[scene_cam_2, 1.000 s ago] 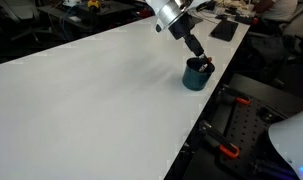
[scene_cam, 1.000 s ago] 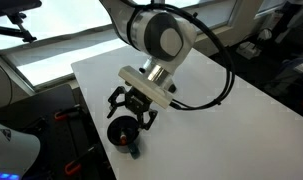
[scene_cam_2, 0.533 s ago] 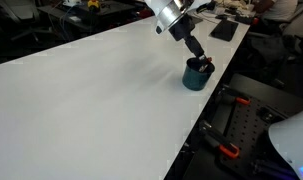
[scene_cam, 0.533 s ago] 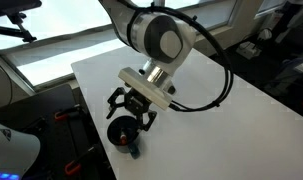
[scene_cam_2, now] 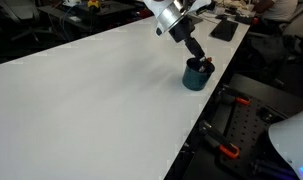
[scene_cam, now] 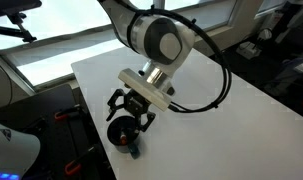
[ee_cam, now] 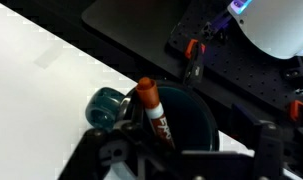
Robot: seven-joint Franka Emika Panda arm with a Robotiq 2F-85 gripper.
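Hovering over a dark teal cup (scene_cam: 121, 133) at the edge of a white bench (scene_cam: 221, 110), the end effector (scene_cam: 131, 117) has its fingers spread wide, pinching nothing. In the wrist view, the cup's handle lies at its nine o'clock. A marker (ee_cam: 154, 112) with an orange cap stands inside the cup, leaning toward eleven o'clock, between the spread fingers.

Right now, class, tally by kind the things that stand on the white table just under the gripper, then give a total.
dark teal cup: 1
marker with a red-brown cap, standing in the cup: 1
Total: 2
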